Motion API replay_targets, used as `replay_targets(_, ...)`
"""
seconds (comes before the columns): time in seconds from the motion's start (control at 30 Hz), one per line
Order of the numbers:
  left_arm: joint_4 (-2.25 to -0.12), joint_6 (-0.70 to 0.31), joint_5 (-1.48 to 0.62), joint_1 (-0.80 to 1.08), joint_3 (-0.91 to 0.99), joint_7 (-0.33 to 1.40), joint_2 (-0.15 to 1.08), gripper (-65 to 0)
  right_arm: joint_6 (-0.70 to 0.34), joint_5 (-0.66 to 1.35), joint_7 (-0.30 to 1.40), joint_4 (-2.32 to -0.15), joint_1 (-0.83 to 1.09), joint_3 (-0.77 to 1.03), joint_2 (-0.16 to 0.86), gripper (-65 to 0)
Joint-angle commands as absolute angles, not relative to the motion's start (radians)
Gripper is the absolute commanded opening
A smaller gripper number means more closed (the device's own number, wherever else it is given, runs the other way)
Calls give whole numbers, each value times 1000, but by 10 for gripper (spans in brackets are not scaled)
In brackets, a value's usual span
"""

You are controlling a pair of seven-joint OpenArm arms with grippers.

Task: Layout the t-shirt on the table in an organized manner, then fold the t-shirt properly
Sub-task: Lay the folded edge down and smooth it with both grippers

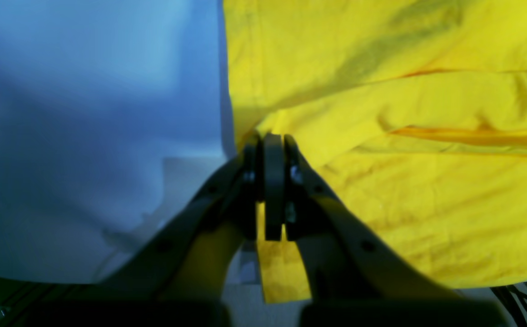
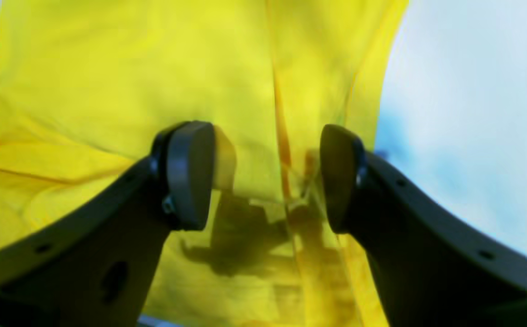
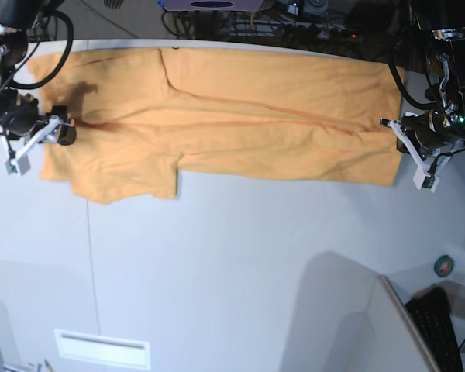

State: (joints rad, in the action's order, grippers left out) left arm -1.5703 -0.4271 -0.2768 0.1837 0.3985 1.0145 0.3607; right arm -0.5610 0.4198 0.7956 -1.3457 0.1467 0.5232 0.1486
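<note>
The orange-yellow t-shirt point(image 3: 256, 124) lies stretched lengthwise along the far side of the white table point(image 3: 256, 263), folded over on itself. At the shirt's right end in the base view, my left gripper point(image 3: 395, 128) is shut on the cloth's edge. The left wrist view shows those jaws pressed together point(image 1: 270, 136) on the t-shirt point(image 1: 404, 159) hem, beside bare table point(image 1: 86, 113). My right gripper point(image 3: 58, 128) is at the shirt's left end. Its jaws stand open point(image 2: 268, 177), with a crease of the t-shirt point(image 2: 109, 91) lying between them and table point(image 2: 472, 113) to the right.
A thin dark seam line point(image 3: 87, 256) crosses the tabletop on the left. Cables and equipment point(image 3: 279, 15) crowd the far edge. A keyboard point(image 3: 442, 325) and a green tape roll point(image 3: 445, 266) sit at the lower right. A white label point(image 3: 101, 349) lies near the front edge.
</note>
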Motion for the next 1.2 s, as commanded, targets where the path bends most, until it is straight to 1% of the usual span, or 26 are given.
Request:
replay_targets(0.0,-1584,-427,-278,176,406,1006,378,-650,-565,441,777,-1359,127,526,165,-354)
replay_targets(0.07,-1584,-427,-278,176,407,1006,378,-650,-567,443,777,-1362,127,526,165,-443)
replay_targets(0.1,-1584,-427,-278,176,407,1006,378,-650,-567,443,777,-1365,127,526,165,-500)
replay_targets(0.17,-1584,-427,-278,176,407,1006,378,-650,-567,443,780,-1365,125,526,165,-636)
replay_targets(0.2,-1584,-427,-278,177,407,1006,378,-650,-567,443,780,-1365,125,526,165,-650)
replay_targets(0.33,-1584,-427,-278,177,404,1006,378,-650,-567,444,783,-1369,125,526,165,-650)
replay_targets(0.43,-1592,-427,-278,177,409,1006,378,-650,-567,444,786,-1419,133,526,166,-650)
replay_targets(0.57,-1592,-427,-278,177,410,1006,378,-650,-567,443,869,-1509,131,530,166,-650)
replay_targets(0.7,-1603,-427,-278,179,412,1012,383,-650,-567,443,917,-1569,131,533,166,-650)
replay_targets(0.77,-1646,-427,-278,179,412,1070,383,-650,-567,443,940,-1587,133,535,168,-650)
replay_targets(0.83,-1718,-427,-278,203,414,1121,383,-650,-567,443,961,-1603,133,532,188,-650)
replay_targets(0.93,-1788,-427,-277,246,414,1132,378,-650,-567,443,986,-1604,134,535,193,-650)
replay_targets(1.17,-1801,-427,-271,344,414,1130,386,-650,-567,447,983,-1610,194,536,208,-650)
